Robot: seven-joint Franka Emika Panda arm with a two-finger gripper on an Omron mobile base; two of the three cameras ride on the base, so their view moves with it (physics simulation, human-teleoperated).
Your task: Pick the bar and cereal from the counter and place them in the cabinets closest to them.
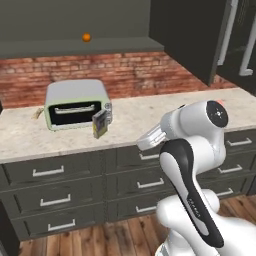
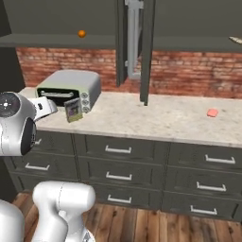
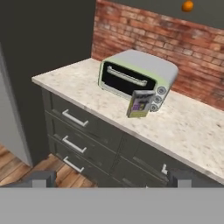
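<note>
The cereal (image 1: 101, 123) is a slim dark box with yellow and green print. It stands upright on the counter (image 1: 150, 115), right against the front right corner of a toaster oven (image 1: 77, 104). It also shows as the cereal (image 2: 73, 109) and the cereal (image 3: 141, 103). My gripper (image 3: 109, 178) hangs out in front of the counter's edge, well short of the box, open with nothing between its fingertips (image 3: 41, 178). A small golden-tan oblong, probably the bar (image 2: 235, 39), lies on the counter just left of the toaster oven. The cabinets (image 2: 146, 47) above the counter have open doors.
An orange (image 2: 82, 33) sits on the open shelf above the toaster oven (image 2: 68, 87). A salmon-pink block (image 2: 212, 112) lies on the counter to the right. Drawer fronts (image 3: 78, 120) run below the counter.
</note>
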